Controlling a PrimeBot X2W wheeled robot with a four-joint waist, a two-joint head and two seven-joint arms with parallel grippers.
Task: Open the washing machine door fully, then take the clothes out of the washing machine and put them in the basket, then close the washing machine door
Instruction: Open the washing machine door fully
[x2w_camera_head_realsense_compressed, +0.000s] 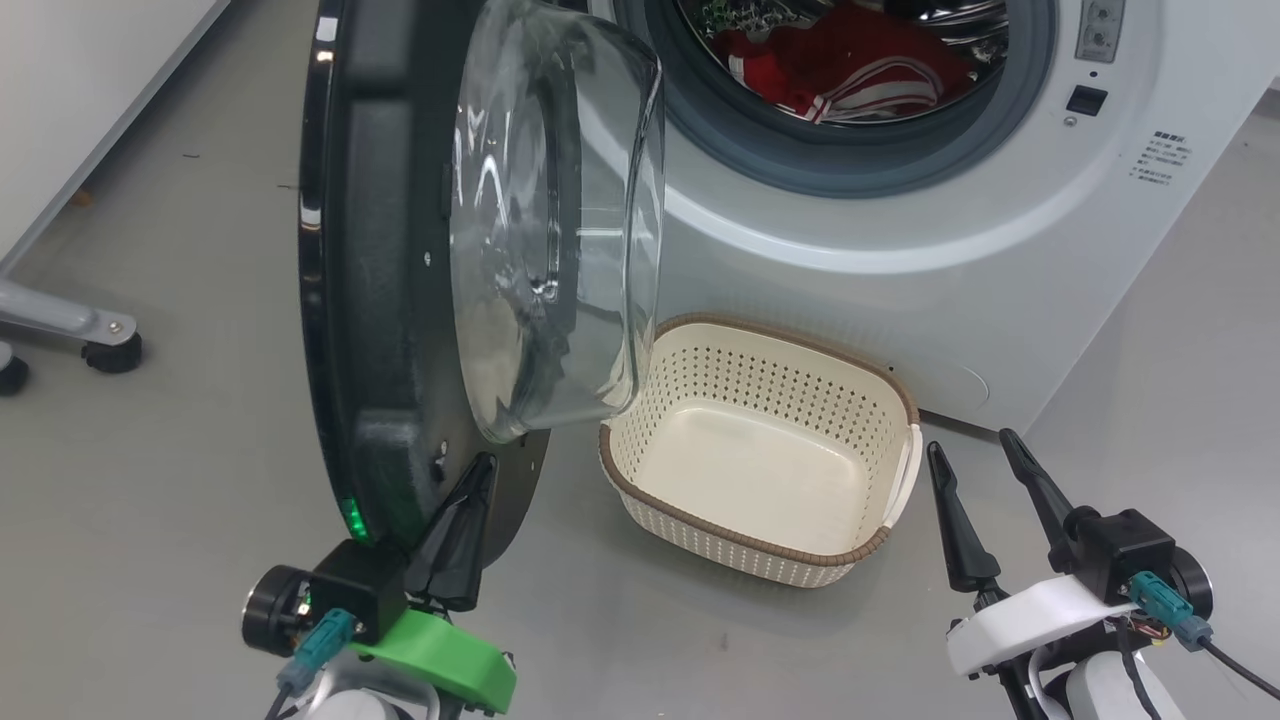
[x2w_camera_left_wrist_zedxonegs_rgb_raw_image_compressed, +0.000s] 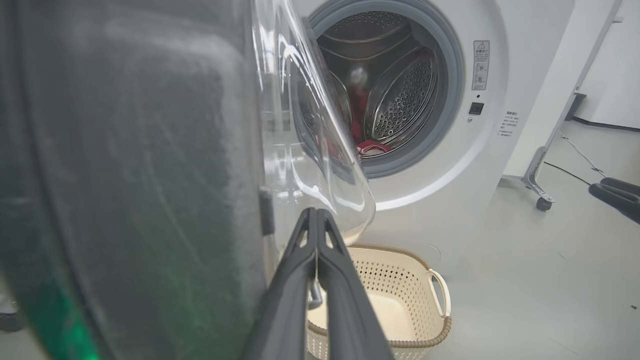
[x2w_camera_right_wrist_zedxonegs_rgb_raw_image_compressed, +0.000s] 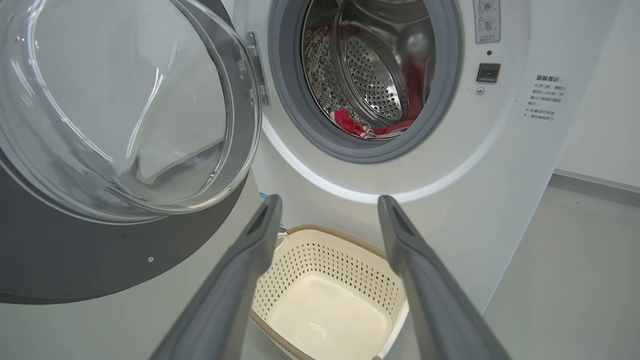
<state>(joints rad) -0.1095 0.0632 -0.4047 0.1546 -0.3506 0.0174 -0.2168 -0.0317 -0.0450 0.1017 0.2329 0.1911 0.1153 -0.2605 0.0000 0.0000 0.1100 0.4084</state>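
door (x2w_camera_head_realsense_compressed: 380, 250): swung out from washer (x2w_camera_head_realsense_compressed: 900, 280)
clothes (x2w_camera_head_realsense_compressed: 850, 60): red, inside drum
basket (x2w_camera_head_realsense_compressed: 740, 375): on floor against washer, just beside door
left gripper (x2w_camera_head_realsense_compressed: 483, 468): fingers pressed together, tips at door's lower inner face
right gripper (x2w_camera_head_realsense_compressed: 969, 441): jaws spread, nothing between, right of basket

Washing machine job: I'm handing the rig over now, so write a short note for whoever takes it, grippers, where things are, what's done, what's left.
Left gripper: shut, empty, tips at the lower inside rim of the washing machine door, beside its glass bowl.
Right gripper: open, empty, right of the basket.
Door: swung well out from the washing machine.
Clothes: in the drum. Basket: empty, on the floor below the opening.
Done: door opened, perhaps not fully.
Left: finish the swing if needed, move clothes to basket, close door.
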